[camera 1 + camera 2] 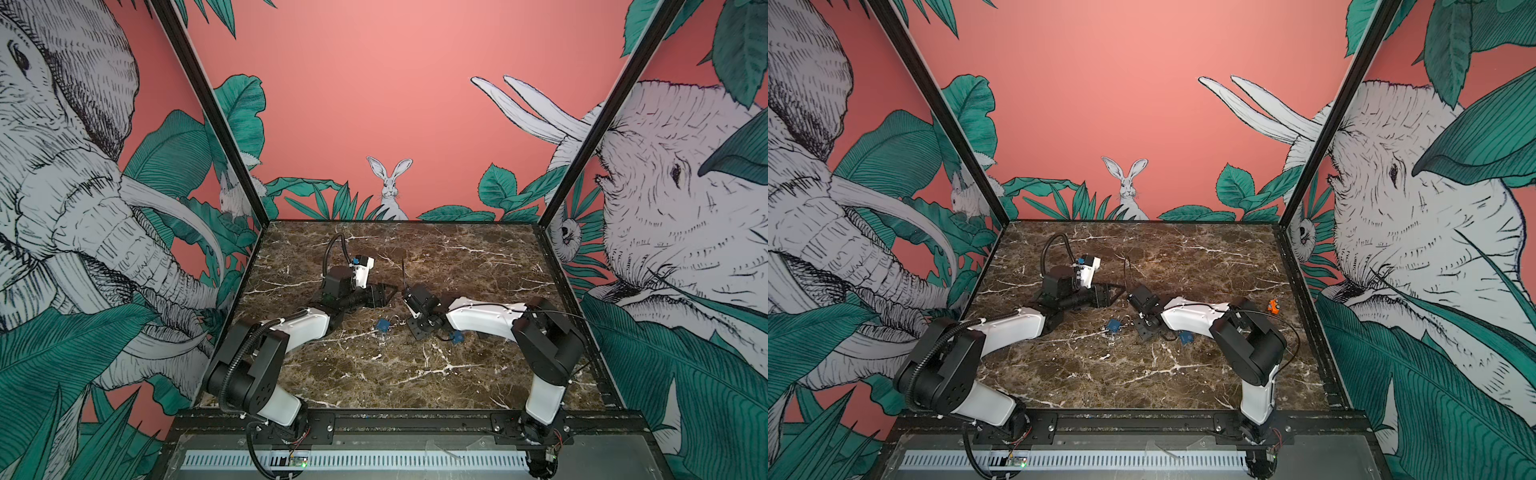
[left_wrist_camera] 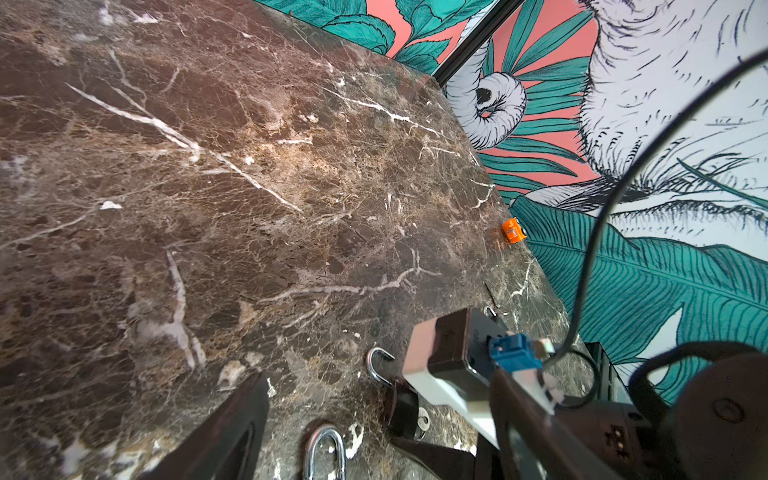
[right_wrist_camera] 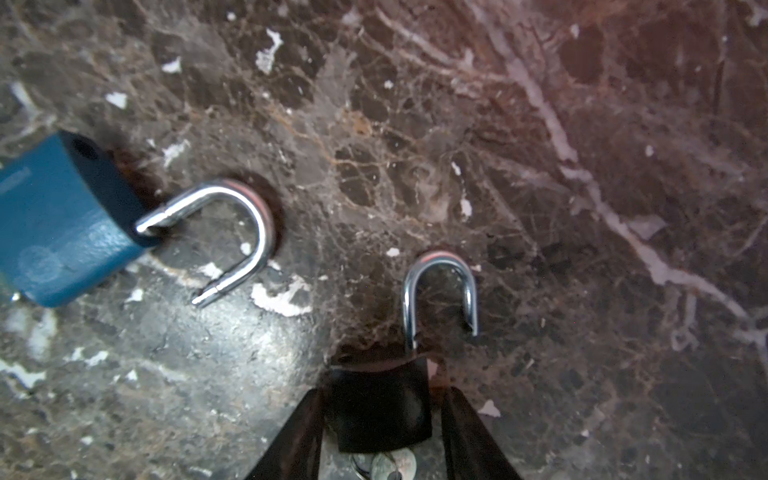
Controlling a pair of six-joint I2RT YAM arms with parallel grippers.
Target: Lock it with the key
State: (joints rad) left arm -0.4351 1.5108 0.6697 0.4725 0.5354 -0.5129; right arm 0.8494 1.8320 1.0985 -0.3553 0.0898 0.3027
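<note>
One key (image 3: 395, 463): silver, on a ring, at the base of the black padlock, seemingly seated in its keyhole.
Black padlock (image 3: 380, 409): lies flat on the marble table (image 3: 582, 124), near the middle, between the two arms.
Right gripper (image 3: 384, 390): fingers straddle the lock body; one seems to touch it, a sliver of gap shows at the other, so it is not pinching yet.
Shackle (image 3: 440, 286): open, its free end clear of the body.
Blue padlock (image 3: 62, 220): just beside, shackle also open, untouched.
Left gripper (image 1: 392, 292): fingers spread wide, holding nothing, just beyond the locks.
Orange object (image 2: 514, 230): small, far off by the table's edge.
Step in hand: securing the black lock's body, by my reading.
Next move: likely a firm grip, then the shackle pressed home and the key turned — the free left gripper seems best placed to help.
</note>
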